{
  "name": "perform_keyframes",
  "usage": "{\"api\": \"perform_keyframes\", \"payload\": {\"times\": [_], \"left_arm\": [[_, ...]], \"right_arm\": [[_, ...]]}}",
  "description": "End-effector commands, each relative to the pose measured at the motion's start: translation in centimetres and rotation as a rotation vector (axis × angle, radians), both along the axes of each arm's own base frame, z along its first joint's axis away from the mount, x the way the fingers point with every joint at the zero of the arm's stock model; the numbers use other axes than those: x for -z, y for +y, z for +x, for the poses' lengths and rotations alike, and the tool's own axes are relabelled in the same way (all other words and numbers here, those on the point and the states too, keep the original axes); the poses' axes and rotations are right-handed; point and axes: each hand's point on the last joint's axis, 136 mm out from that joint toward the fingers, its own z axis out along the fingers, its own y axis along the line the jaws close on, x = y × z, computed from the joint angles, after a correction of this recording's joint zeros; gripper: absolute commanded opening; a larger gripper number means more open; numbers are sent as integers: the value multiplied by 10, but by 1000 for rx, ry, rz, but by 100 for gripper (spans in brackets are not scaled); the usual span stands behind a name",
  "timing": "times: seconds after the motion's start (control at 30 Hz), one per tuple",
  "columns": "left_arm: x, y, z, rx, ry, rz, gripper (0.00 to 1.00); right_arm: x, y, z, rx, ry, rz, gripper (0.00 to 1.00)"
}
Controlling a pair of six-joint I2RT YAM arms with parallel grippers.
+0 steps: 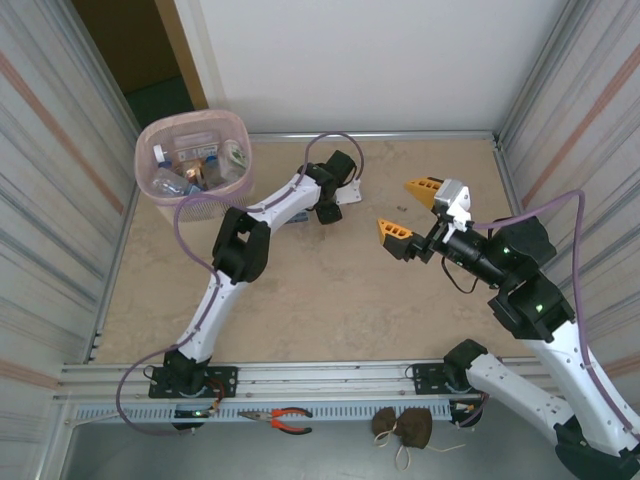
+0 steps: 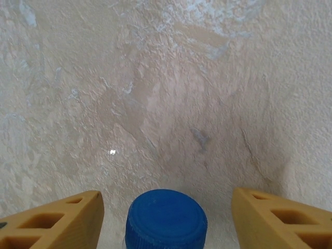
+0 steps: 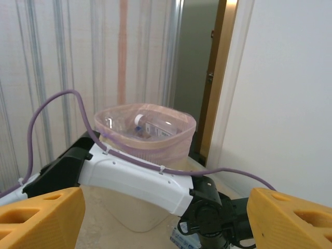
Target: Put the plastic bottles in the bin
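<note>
Several plastic bottles (image 1: 188, 172) lying in the upper-left bin (image 1: 192, 121), left gripper (image 2: 166, 194) hovering spread around a blue-capped bottle (image 2: 166, 222), right gripper (image 1: 407, 208) gaping at centre right

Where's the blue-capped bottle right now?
Its blue cap shows low in the left wrist view, between the fingers of the left gripper, over the table right of the bin.

- Robot laboratory cell: a corrugated panel wall (image 1: 590, 90) stands right of the right gripper (image 1: 397, 207).
- An aluminium rail (image 1: 330, 375) along the front of the table carries both arm bases (image 1: 190, 378).
- Pliers (image 1: 290, 420) lie in front of the rail.
</note>
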Motion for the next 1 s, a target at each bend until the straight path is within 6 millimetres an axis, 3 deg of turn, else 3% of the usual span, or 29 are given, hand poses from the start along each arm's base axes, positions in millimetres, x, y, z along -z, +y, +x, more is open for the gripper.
{"api": "perform_keyframes", "payload": {"times": [0.0,0.13,0.27,0.47,0.67,0.83,0.87,0.9,0.97], "left_arm": [[7,-3,2,16,14,-4,57],[6,-5,0,24,23,-13,45],[-8,-12,-4,39,19,-40,35],[-58,-31,-14,35,16,-202,25],[-140,-53,-32,45,1,-452,23],[-234,-66,-51,67,-48,-701,21],[-244,-68,-53,73,-45,-737,21],[-276,-67,-61,92,-74,-797,21],[-311,-64,-70,111,-101,-877,21]], "right_arm": [[-15,-6,-2,20,-18,34,81],[-16,-8,-4,22,-21,35,81],[-17,-9,-6,20,-19,37,81],[-17,-13,-10,29,-27,36,81],[-17,-16,-12,38,-36,33,81],[-16,-17,-14,37,-38,40,81],[-16,-17,-14,35,-39,41,81],[-16,-18,-14,35,-39,43,81],[-16,-18,-15,33,-41,45,81]]}}
